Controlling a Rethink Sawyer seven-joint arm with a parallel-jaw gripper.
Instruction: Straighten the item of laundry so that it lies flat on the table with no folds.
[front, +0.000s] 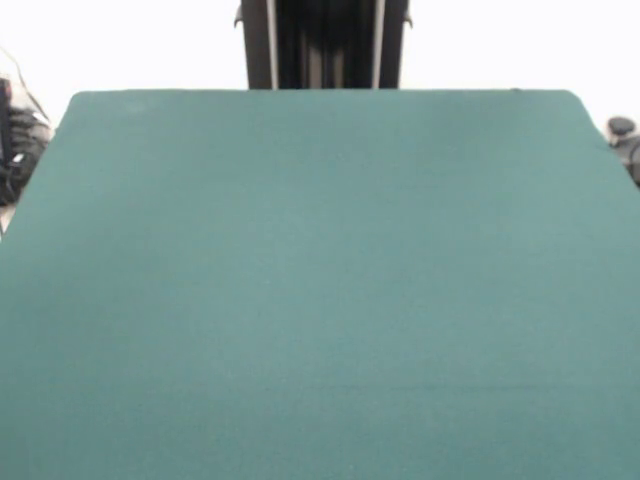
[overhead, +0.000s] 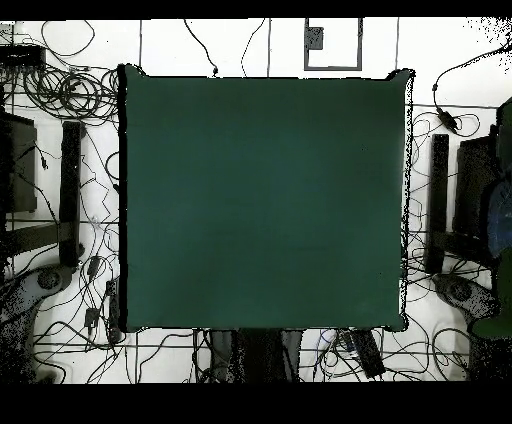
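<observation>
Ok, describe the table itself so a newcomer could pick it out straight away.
Seen from overhead, a white floor is strewn with black cables. The table is the big, nearly square slab in the middle of it. Its plain dark green cloth, bare in both views, is the only large one-colour surface there.

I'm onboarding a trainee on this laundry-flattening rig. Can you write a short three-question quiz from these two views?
1. True or false: a garment lies on the green table.
2. What runs across the floor around the table in the overhead view? A) cables B) water C) boxes
3. Fill in: the gripper is ____ in both views.

Key
1. False; the tabletop shows only its green cloth.
2. A; cables trail along the floor on several sides.
3. Absent; only the dark pedestal shows at the table's edge.
</observation>
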